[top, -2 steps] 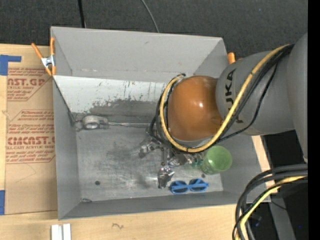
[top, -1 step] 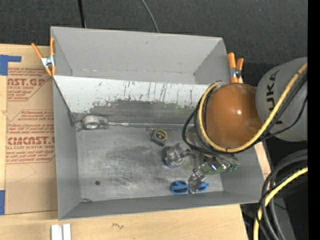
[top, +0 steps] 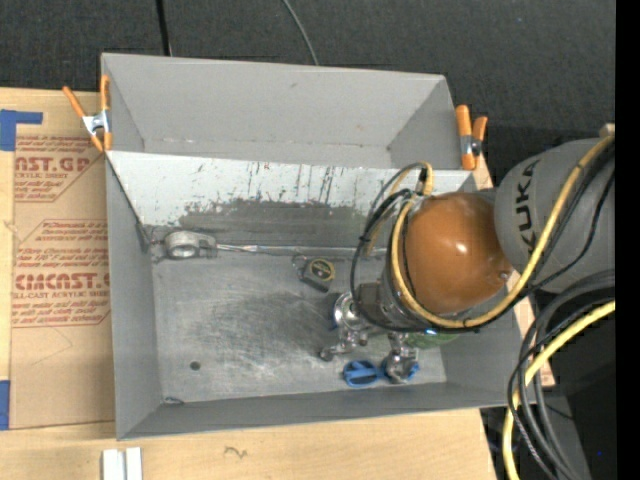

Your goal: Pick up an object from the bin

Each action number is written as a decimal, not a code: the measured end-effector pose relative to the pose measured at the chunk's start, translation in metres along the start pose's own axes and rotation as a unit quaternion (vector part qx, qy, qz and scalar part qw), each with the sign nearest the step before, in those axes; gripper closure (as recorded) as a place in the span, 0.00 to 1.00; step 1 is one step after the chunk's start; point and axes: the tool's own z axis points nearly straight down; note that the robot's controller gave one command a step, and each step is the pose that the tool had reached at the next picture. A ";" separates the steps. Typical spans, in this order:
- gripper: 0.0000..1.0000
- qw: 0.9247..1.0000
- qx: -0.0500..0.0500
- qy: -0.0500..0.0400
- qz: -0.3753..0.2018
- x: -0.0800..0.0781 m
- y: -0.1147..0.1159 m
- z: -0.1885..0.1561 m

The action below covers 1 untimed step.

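Near the front right corner of the grey metal bin, the claw hung low over the floor, at the end of an arm that reached in from the right under a rounded orange cover. The claw looked released: its two metal fingers stood apart with a gap between them and nothing was visibly clamped there. A small blue thing with a knobbly outline lay on the floor just beside the fingertips, close to the front wall; whether a finger touched it could not be told. A little way behind the claw, towards the middle of the bin, lay a small round dark thing with a yellowish face, apart from the fingers. Further back and to the left, a long silvery wrench lay flat along the foot of the sloping rear wall, its round head at the left end and its thin handle running to the right, well apart from the claw. On the claw's side the front wall and the right wall were both near, so room there was tight. The left half of the floor was bare scuffed metal, open from the wrench forward to the front wall.
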 end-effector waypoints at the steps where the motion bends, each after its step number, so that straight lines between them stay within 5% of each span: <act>1: 0.00 0.982 -0.004 0.003 -0.188 -0.016 -0.034 0.000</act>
